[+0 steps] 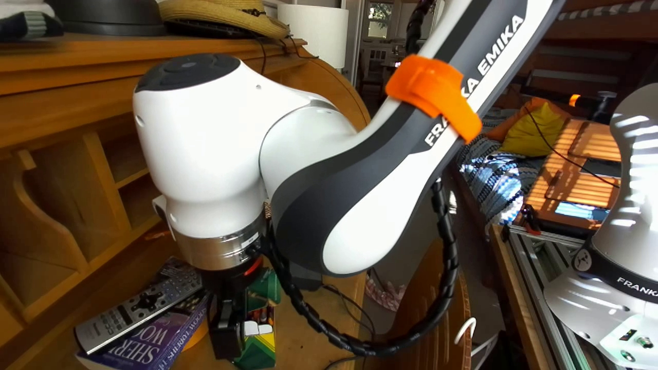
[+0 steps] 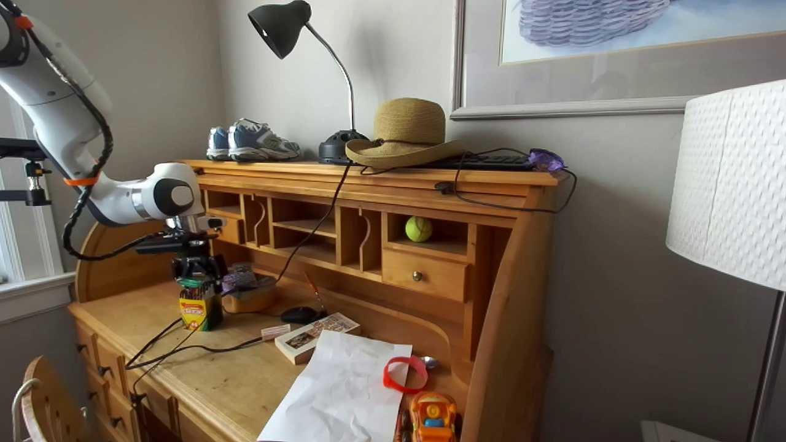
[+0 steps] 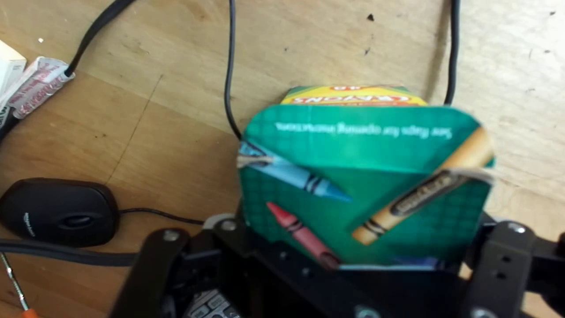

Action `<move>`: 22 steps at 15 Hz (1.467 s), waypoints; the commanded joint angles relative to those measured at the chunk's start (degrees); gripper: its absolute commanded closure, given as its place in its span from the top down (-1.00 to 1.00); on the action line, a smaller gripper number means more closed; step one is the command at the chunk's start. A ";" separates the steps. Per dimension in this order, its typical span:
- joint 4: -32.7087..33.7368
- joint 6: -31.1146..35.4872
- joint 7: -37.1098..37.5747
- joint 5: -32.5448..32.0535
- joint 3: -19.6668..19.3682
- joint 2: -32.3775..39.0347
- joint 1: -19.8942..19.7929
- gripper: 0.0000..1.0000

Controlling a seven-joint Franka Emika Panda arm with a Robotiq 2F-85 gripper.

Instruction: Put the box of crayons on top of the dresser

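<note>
The hand [image 3: 368,225] straddles the box [image 2: 194,312], its fingers wide apart, one at each side; I cannot tell whether they are pressing on its sides or merely flanking it. The box stands upright, apparently with its base on the bench [image 2: 227,383]. The approach therefore looks finished; the grasp may be made or nearly so, and lifting, carrying and setting down are all left. Beyond and above, the dresser [image 2: 519,294] bears shoes [image 2: 252,144], a lamp [image 2: 284,29] and a hat [image 2: 408,126] on its top; the box is not yet up there.
</note>
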 commanded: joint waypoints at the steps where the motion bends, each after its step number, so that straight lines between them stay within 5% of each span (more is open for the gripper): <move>1: 2.50 -2.63 1.10 0.39 -0.36 2.03 0.75 1.00; 8: 6.28 -9.75 1.92 3.72 0.51 4.28 0.40 1.00; 9: 6.70 -9.61 2.15 3.35 0.35 4.55 0.58 0.50; 12: 7.23 -9.72 2.42 3.22 0.33 4.67 0.74 0.18; 22: 1.24 -11.01 5.33 0.91 0.45 -2.62 2.81 0.14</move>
